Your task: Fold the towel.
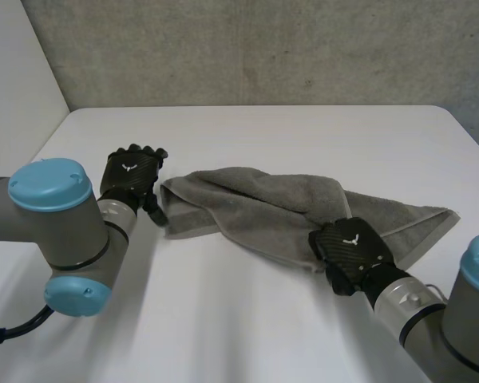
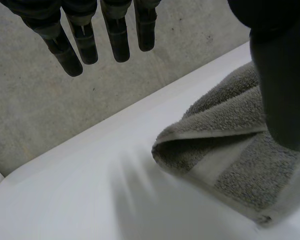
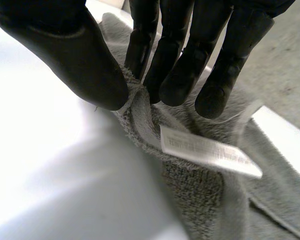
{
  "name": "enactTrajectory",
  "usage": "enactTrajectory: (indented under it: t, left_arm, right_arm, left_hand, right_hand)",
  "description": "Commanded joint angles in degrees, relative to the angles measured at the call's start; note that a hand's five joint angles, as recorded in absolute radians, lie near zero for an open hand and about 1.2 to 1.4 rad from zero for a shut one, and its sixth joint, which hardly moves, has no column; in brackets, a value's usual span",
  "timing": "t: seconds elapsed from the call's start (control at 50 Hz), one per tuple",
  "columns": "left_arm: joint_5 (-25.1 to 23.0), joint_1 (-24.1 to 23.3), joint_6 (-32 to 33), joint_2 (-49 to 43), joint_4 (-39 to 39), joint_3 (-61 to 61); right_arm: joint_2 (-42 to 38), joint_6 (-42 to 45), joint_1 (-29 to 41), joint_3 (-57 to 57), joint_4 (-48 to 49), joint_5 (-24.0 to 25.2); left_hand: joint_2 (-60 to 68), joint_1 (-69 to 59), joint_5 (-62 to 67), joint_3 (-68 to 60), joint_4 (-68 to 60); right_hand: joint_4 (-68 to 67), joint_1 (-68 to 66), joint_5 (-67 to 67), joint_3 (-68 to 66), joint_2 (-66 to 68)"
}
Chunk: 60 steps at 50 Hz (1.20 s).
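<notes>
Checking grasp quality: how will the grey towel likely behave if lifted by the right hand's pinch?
The towel lies rumpled and creased, so it will probably sag and drape, not hold shape. The right hand pinches only an edge near the label, so the rest would likely hang and drag. Its looped pile looks grippy, unlikely to slip.

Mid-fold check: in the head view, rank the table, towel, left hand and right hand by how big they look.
1. table
2. towel
3. left hand and right hand: these look about alike, and the right hand is nearer the camera, so I won't rank them against each other.
</notes>
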<state>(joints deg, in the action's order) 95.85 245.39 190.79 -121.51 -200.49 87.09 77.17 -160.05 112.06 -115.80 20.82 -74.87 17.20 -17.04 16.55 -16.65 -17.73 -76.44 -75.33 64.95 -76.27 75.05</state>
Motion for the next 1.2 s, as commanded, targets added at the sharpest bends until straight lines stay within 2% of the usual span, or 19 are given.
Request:
enactTrajectory:
  t: [0.02, 0.2, 0.24, 0.4, 0.52, 0.7, 1.06, 1.2]
  left_arm:
    - [-0.14, 0.00, 0.29, -3.81, -0.08, -4.55]
    - [-0.14, -0.08, 0.37, -9.71, 0.98, -11.86]
    - [-0.14, -0.08, 0.37, -11.98, 2.03, -14.83]
    - [-0.22, -0.70, 0.38, -17.17, 3.44, -19.93]
    - [-0.31, -0.88, 0.46, -19.03, 3.44, -20.56]
    - [-3.12, -1.58, 0.37, -21.83, 2.47, -21.34]
    - [-2.95, -2.55, 0.46, -23.86, 2.56, -24.78]
    - [-2.77, -2.55, 0.20, -23.95, 2.56, -25.39]
  right_arm:
    - [4.91, -1.13, -3.33, -0.31, -0.60, 0.51]
    - [10.72, -3.42, -10.19, 0.57, -2.45, 1.92]
    - [12.38, -4.30, -14.74, 1.27, -3.67, 3.76]
    - [13.79, -7.81, -23.19, 2.86, -4.38, 7.81]
    - [13.53, -8.96, -24.08, 3.12, -4.47, 8.16]
    - [12.83, -8.96, -23.99, 3.12, -4.47, 8.34]
    - [11.86, -8.96, -24.26, 3.30, -4.38, 8.43]
    - [12.12, -9.05, -26.36, 3.82, -4.29, 7.99]
  left_hand:
    - [-0.43, 0.27, -9.78, -0.12, 0.95]
    - [1.93, -2.09, -7.42, -2.48, -1.40]
    - [2.43, -2.59, -6.92, -2.98, -1.91]
    - [3.27, -3.43, -6.08, -3.82, -2.75]
    - [3.78, -3.94, -5.57, -4.33, -3.25]
    - [16.21, -16.37, 6.86, -16.76, -15.69]
    - [17.91, -18.07, 8.56, -18.46, -17.38]
    - [18.92, -19.07, 9.57, -19.46, -18.39]
  right_hand:
    - [-3.56, -4.67, 5.05, -3.73, 4.95]
    - [-3.56, -4.67, 5.05, -3.73, 4.95]
    - [-3.56, -4.67, 5.05, -3.73, 4.95]
    - [-3.56, -4.67, 5.05, -3.73, 4.95]
    - [-3.56, -4.67, 5.05, -3.73, 4.95]
    - [-3.56, -4.67, 5.05, -3.73, 4.95]
    - [-3.56, -4.67, 5.05, -3.73, 4.95]
    - [-3.56, -4.67, 5.05, -3.73, 4.95]
